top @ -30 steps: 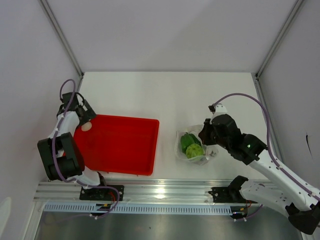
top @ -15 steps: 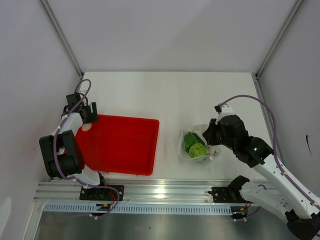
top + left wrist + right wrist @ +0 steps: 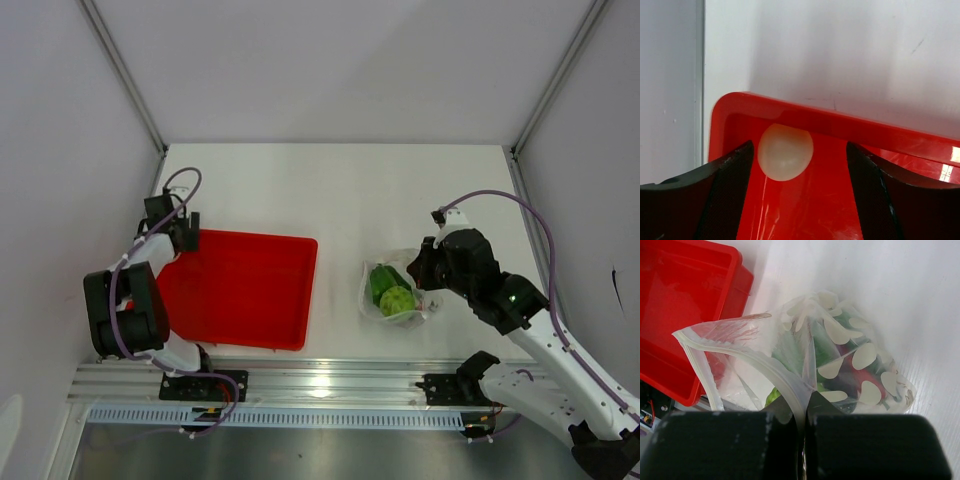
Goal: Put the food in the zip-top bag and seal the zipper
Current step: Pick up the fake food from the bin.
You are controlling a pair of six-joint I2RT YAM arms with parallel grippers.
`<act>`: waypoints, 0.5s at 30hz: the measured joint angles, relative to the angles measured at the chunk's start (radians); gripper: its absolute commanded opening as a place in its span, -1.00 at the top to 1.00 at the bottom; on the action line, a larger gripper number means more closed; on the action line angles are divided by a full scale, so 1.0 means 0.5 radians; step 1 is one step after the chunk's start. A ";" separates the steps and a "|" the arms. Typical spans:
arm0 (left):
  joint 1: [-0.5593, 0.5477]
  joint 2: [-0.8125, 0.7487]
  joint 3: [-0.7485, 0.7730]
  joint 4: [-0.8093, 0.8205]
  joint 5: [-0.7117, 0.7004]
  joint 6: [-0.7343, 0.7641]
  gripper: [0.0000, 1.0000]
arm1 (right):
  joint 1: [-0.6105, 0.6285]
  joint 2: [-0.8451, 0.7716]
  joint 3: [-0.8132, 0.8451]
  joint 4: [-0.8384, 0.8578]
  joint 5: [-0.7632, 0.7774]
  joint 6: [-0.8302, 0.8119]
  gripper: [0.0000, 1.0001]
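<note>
Red tray [image 3: 240, 300] at left holds a pale round toy food [image 3: 785, 152] in its far corner; it looks light, smooth and prone to roll, so we'd pinch across its middle. The left gripper [image 3: 799, 147] straddles it, fingers spread wide, touching nothing. Right of the tray on the smooth white table [image 3: 330, 190], the limp, crinkly zip-top bag [image 3: 840, 345] of green vegetables [image 3: 390, 290] is pinched at its mouth edge by the tightly clamped right gripper [image 3: 805, 410], with white walls [image 3: 80, 120] close around.

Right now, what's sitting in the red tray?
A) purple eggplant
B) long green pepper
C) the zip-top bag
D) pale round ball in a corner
D: the left wrist view shows a pale round ball in a corner of the red tray; the green food is in the zip-top bag, off the tray.
</note>
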 measured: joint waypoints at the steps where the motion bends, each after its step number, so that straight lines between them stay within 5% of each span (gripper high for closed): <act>1: -0.024 0.000 -0.013 0.015 -0.028 0.008 -0.52 | -0.002 0.000 0.000 0.000 -0.002 0.001 1.00; 15: -0.240 0.099 -0.073 0.080 -0.295 0.086 -0.49 | -0.013 -0.023 0.000 -0.018 -0.008 0.001 1.00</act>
